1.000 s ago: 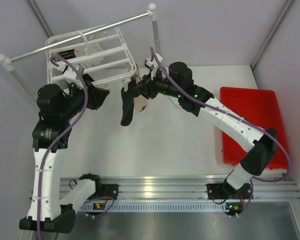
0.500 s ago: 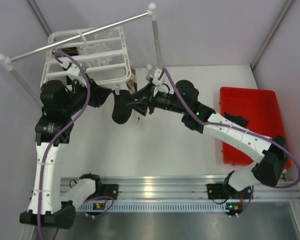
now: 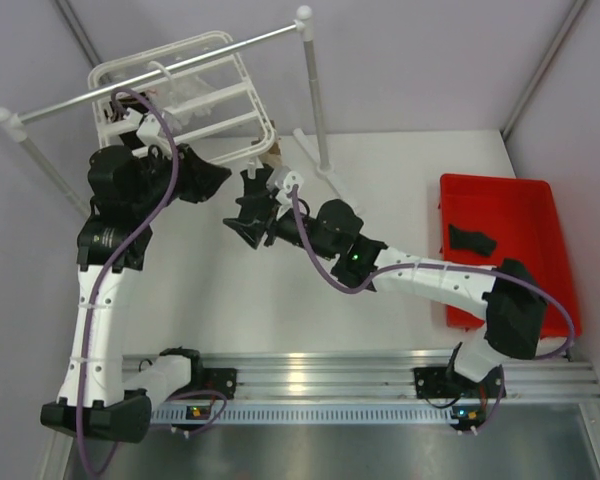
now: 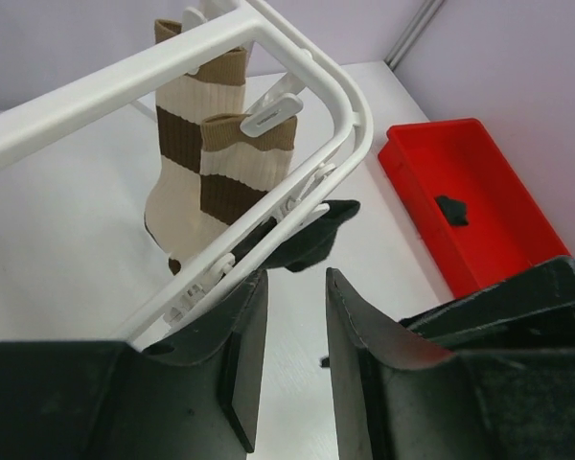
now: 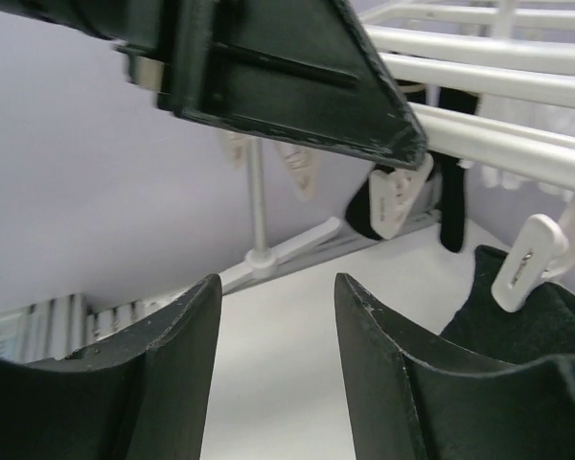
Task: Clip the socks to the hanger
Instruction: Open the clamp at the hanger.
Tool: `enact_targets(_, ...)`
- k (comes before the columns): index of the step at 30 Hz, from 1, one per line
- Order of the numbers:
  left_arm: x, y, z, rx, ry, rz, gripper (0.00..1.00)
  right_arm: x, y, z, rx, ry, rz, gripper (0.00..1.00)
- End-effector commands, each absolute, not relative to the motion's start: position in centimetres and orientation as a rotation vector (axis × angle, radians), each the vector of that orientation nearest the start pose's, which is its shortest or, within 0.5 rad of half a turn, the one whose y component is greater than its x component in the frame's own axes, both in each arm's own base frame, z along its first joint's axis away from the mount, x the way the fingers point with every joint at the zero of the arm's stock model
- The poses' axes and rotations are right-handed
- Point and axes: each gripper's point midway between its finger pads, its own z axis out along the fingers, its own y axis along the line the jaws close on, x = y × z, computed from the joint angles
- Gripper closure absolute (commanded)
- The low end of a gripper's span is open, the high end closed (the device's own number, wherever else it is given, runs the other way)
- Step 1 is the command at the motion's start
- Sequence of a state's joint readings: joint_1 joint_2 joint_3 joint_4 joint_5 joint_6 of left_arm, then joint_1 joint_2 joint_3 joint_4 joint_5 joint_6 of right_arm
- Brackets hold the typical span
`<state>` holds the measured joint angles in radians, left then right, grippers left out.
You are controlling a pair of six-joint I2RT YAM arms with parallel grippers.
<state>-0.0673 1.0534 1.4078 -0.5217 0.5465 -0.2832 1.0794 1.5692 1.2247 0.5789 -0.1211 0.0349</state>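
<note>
The white hanger (image 3: 180, 90) hangs from the grey rail at the back left. Two cream socks with brown bands (image 4: 220, 163) hang from its clips. A black sock (image 4: 307, 244) dangles from a clip under the near rail of the hanger (image 4: 297, 57); in the right wrist view a white clip (image 5: 525, 266) sits on the black sock (image 5: 527, 321). My left gripper (image 3: 220, 175) (image 4: 297, 283) is open and empty, its left finger beside the hanger's rail. My right gripper (image 3: 248, 205) (image 5: 278, 287) stands open and empty just below and left of the black sock.
The grey rail (image 3: 160, 70) with white ball ends stands on a post (image 3: 315, 100) whose foot reaches onto the table. A red tray (image 3: 505, 250) at the right holds a small dark item (image 3: 472, 240). The left gripper's body (image 5: 268, 67) looms right above the right gripper.
The right gripper has opened wider, let go of the black sock and moved to the left. The left gripper moved slightly right along the hanger, which swung.
</note>
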Motion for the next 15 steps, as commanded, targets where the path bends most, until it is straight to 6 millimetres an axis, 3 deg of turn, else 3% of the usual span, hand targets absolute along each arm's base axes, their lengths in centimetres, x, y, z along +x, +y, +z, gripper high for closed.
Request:
enact_targets(1, 30.0, -12.6, 44.7, 0.234, 1.636, -0.761, 0.64, 25.7, 46.5, 40.1, -0.602, 1.083, 0.891, 0.5)
enact_targets(9, 30.1, -12.8, 45.2, 0.226, 1.628, -0.779, 0.64, 29.0, 47.7, 40.2, -0.507, 1.028, 0.765, 0.42)
enact_targets(15, 29.9, -12.7, 45.5, 0.235, 1.619, -0.767, 0.64, 30.3, 47.9, 40.8, -0.478, 0.976, 0.744, 0.44)
